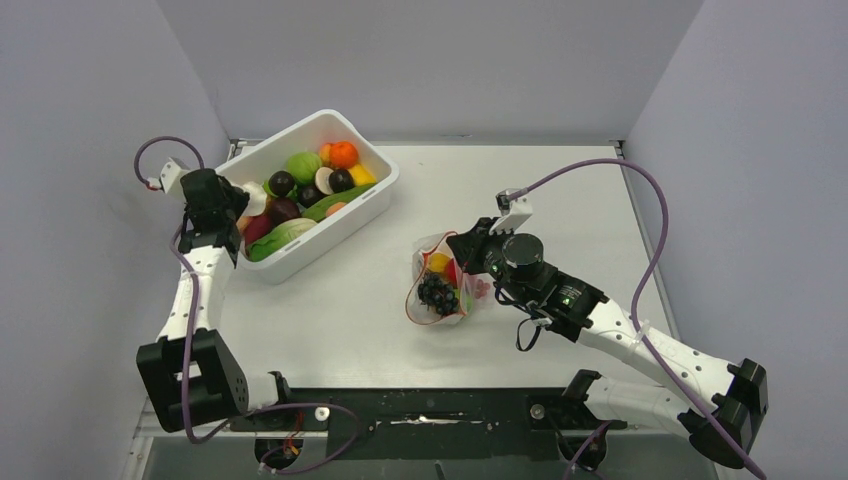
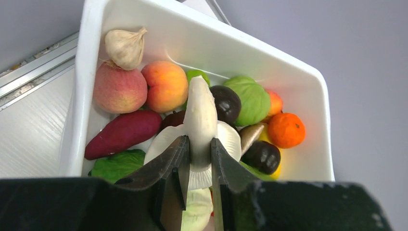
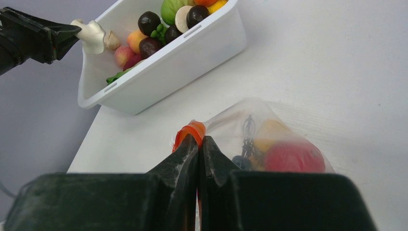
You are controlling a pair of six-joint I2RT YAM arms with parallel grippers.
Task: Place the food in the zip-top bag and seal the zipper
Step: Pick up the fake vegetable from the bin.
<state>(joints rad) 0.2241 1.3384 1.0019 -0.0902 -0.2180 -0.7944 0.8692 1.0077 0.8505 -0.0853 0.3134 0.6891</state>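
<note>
The left claw is clamped on a pale mushroom-shaped food piece, held over the white bin, probably for carrying to the zip-top bag. The bag lies mid-worktop, where the right claw, pinched tight on the zipper, seems to prop the mouth up for loading.

Lab test cell, bare grey walls
</note>
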